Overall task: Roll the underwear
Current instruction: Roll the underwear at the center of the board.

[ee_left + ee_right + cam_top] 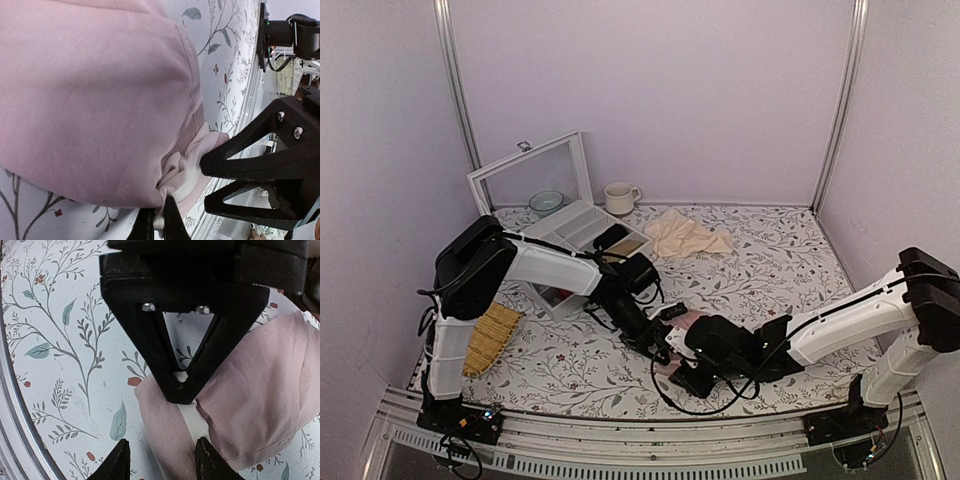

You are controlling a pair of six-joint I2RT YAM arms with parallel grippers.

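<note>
Both arms meet at the near-centre of the floral table [790, 260], and the underwear [688, 320] lies right there between them, only slivers of pink showing from above beneath the black wrists.

The left gripper [658, 345] reaches in from the left. In its own wrist view its fingertips [172, 220] stand almost together, with a bunched bit of cloth pinched in the narrow slit between them. That is a grip on the garment's edge, just where the cream waistband [185, 175] folds out from under the dusty-pink panel. The pink fabric fills most of that view, smooth and slightly domed.

The right gripper [682, 378] comes in from the opposite side, and its jaws are wide apart. In the right wrist view one finger hangs over bare table while the other finger [210, 462] sits over the pink cloth, so the jaws straddle the edge without clamping anything. The cream strip runs to the tip of the finger over the cloth.

Farther back, well apart from the action, are a crumpled beige cloth [685, 237], a cream mug [619, 197], a small bowl [546, 202] and a divided tray [570, 225] with its clear lid raised.
</note>
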